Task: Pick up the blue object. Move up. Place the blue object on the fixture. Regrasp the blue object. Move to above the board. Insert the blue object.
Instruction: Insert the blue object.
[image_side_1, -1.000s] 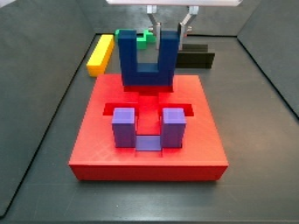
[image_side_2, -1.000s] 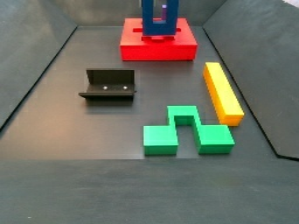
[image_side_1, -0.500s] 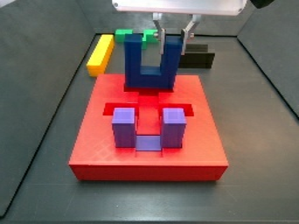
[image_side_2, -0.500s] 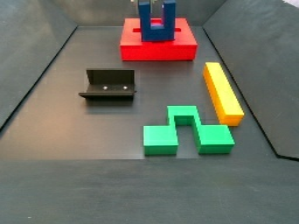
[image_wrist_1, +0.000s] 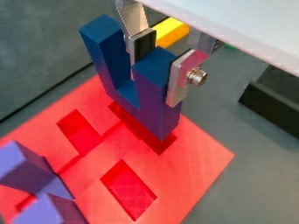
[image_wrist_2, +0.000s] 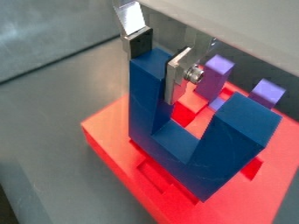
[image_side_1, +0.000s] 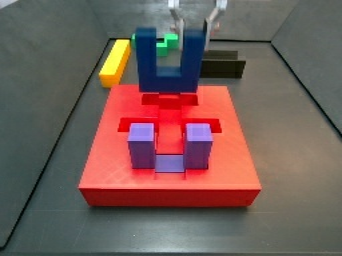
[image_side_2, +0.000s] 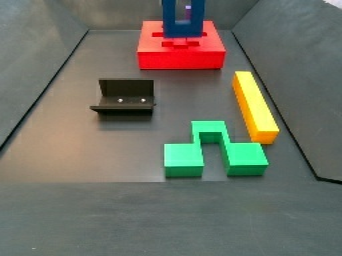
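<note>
Gripper (image_wrist_1: 162, 54): mine, clamped on one prong of the blue block (image_wrist_1: 135, 83), silver fingers (image_wrist_1: 183, 77) pressing either side of that prong; it sits above the far end of the board (image_side_1: 167, 170).

Blue block: held upright, prongs up, base down, directly below my gripper. Its base hangs just over a recessed slot in the board (image_wrist_1: 105, 144); whether it touches the board surface I cannot tell. Long axis of the base runs across the board's width in a side view (image_side_1: 171, 62).

Board: red slab with cut-out slots. Nearer end holds a purple block (image_side_1: 170, 146), seated prongs up. Slots at the far end, under the blue block, look unfilled.

Fixture (image_side_2: 124, 97): well apart from the board, on the floor, nothing in it.

Also on the floor, away from the board: yellow bar (image_side_2: 254, 104) and green block (image_side_2: 211, 150), just beside each other.

Judgement: insertion step; the blue block is still held upright, base aligned to the slot beneath.
</note>
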